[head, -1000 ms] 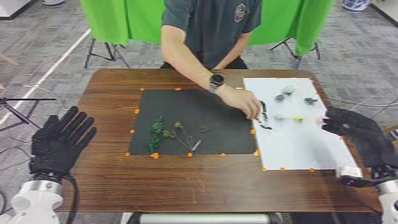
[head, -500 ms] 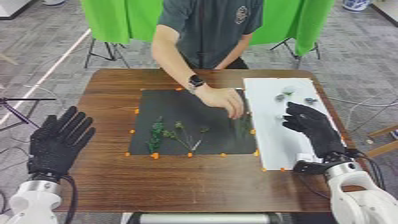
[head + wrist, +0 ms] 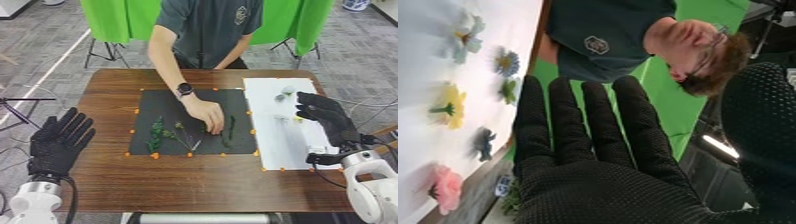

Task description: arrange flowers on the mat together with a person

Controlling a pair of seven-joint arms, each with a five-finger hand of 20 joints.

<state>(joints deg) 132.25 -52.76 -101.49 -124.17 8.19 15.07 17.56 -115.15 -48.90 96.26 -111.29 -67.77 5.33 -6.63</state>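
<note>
Head view, 12 o'clock = person's side. L robot hand at desk's 9 o'clock, fingers straight & spread. Black mat mid-desk, orange tabs along its edges. Leafy green sprig at mat's 8 o'clock, lying roughly lengthwise; thin stems w/ small green heads just beside it, at mat's 7. Person at desk's 12; person's hand reaches over mat, fingertips down b/w those stems & a long green stem at mat's 4 o'clock. Can't tell if the fingers hold anything.

Next, white sheet, desk's 2-3 o'clock side. Pale flower near sheet's 12; yellow flower about mid-sheet. R robot hand over sheet's 3 o'clock edge. R wrist view: R robot hand has fingers straight, slightly spread, thumb well apart. Same view, also on sheet: blue flower, green flower, dark blue flower, pink flower, all apart from the R robot hand.
</note>
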